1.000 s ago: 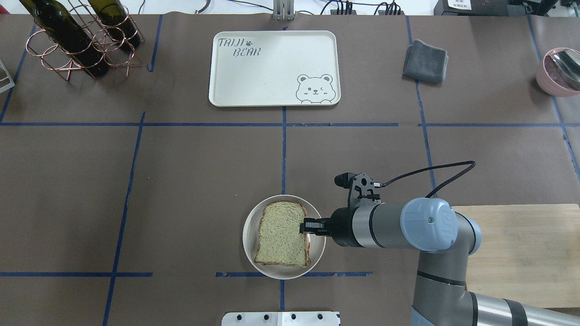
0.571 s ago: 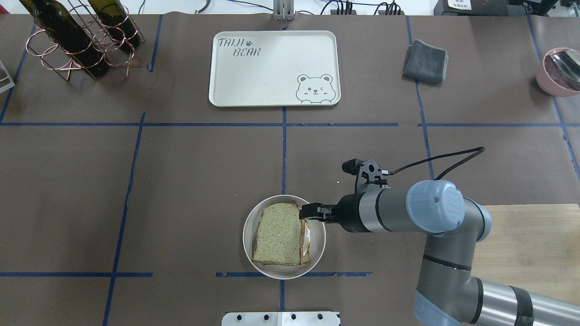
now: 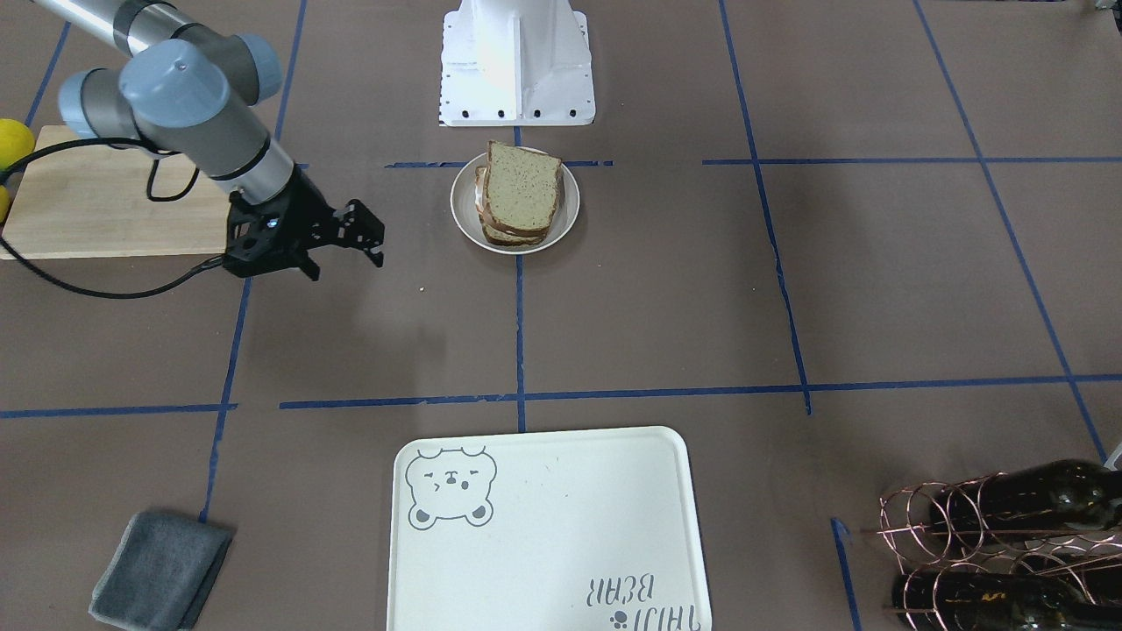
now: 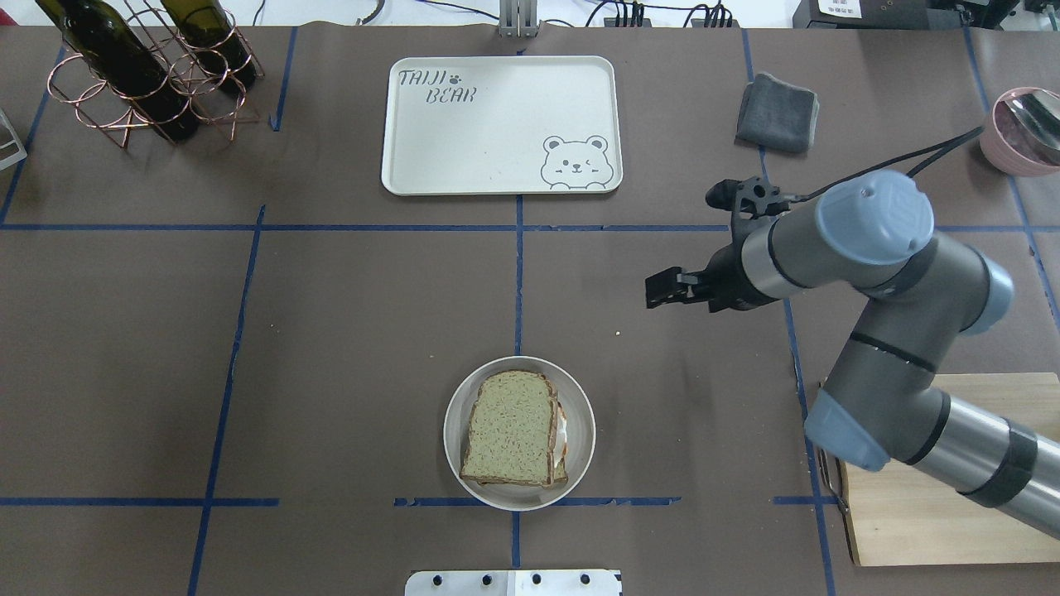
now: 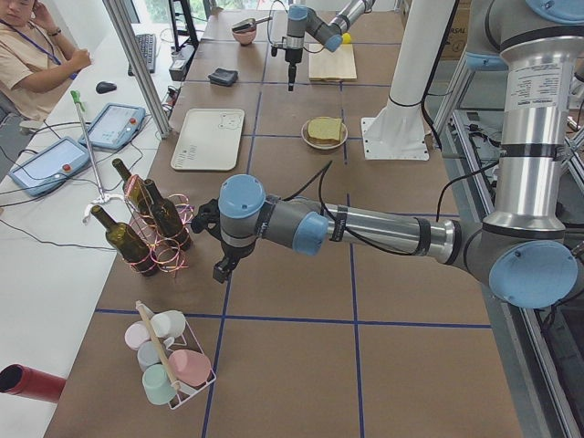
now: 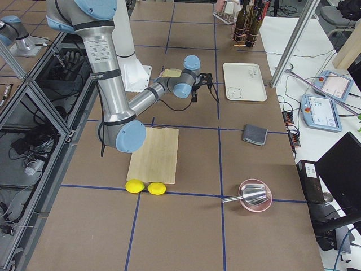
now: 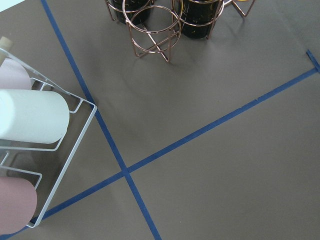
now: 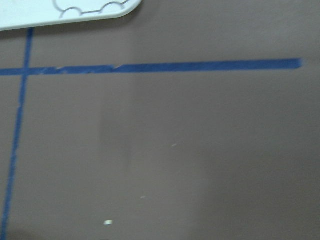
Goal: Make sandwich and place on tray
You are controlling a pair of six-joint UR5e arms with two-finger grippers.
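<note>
tray [image 4: 497, 124]: smooth cream rectangle, rounded corners.
sandwich [image 4: 507, 428]: 2 speckled tan slices, dark crusts, stacked on round cream plate [image 4: 454, 430], well apart from tray.
right gripper [image 4: 654, 291]: fingers apart, empty.
left gripper [image 5: 222, 270]: finger spacing unclear.

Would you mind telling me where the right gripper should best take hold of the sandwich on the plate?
The sandwich is probably best pinched top to bottom at its right-hand crust edge, the right gripper coming in low from the robot's right: the stack lies flat on the plate and that edge faces it.
</note>
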